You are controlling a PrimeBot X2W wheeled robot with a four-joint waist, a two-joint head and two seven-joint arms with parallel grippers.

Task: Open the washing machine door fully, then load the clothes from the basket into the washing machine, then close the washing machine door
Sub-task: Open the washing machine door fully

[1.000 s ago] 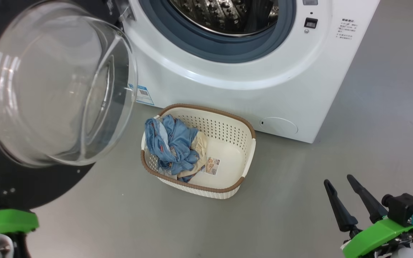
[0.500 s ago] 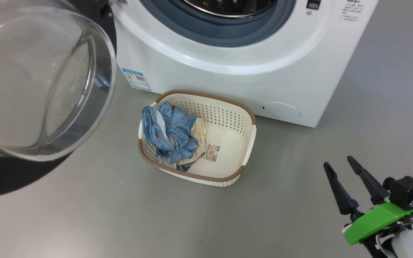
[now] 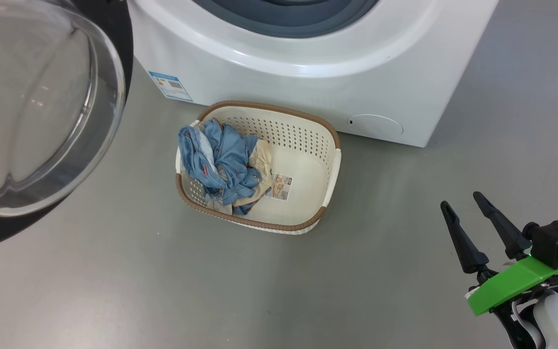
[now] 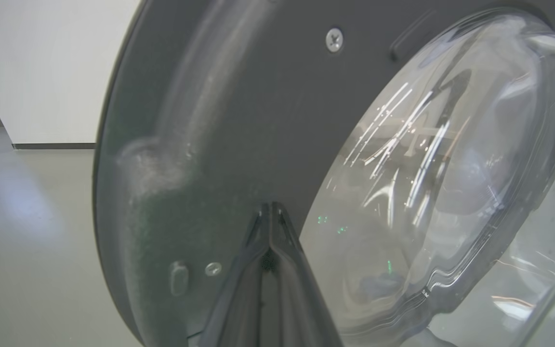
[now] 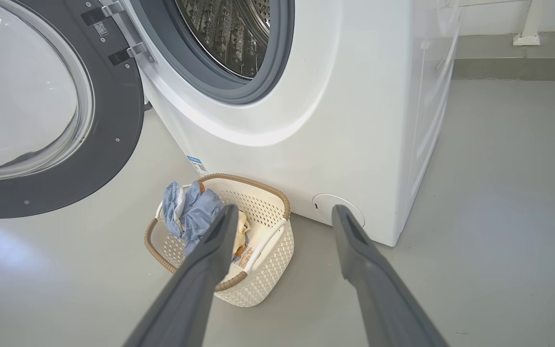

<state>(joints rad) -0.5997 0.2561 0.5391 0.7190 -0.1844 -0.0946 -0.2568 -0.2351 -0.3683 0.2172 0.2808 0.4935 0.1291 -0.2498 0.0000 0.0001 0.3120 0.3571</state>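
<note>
We are seeing the left end effector (image 4: 270, 212) with its two dark fingers pressing together and holding nothing between them, the tips pointing at the dark inner rim of the washing machine door (image 4: 186, 120), just beside its clear glass bowl (image 4: 427, 183); whether the tips are touching the rim we cannot tell. The right end effector (image 3: 461, 202) is hovering over the grey floor (image 3: 162, 281) at the lower right of the head view, its fingers standing wide apart and gripping nothing. In the right wrist view those fingers are pointing toward the basket (image 3: 269, 107) and the lower front of the washing machine (image 3: 308, 92). The basket is sitting on the floor close in front of the machine's foot, between the blue energy sticker (image 3: 170, 86) and the round service cap (image 3: 375, 127). The clothes (image 3: 223, 167) are lying bunched in the basket's left half, blue fabric over a cream piece, and a paper label (image 3: 281, 187) is showing on the bare bottom beside them. The door is standing swung open on its hinge (image 5: 123, 48) to the left of the machine, leaving the grey gasket (image 5: 239, 94) and the steel drum (image 5: 229, 33) exposed.
</note>
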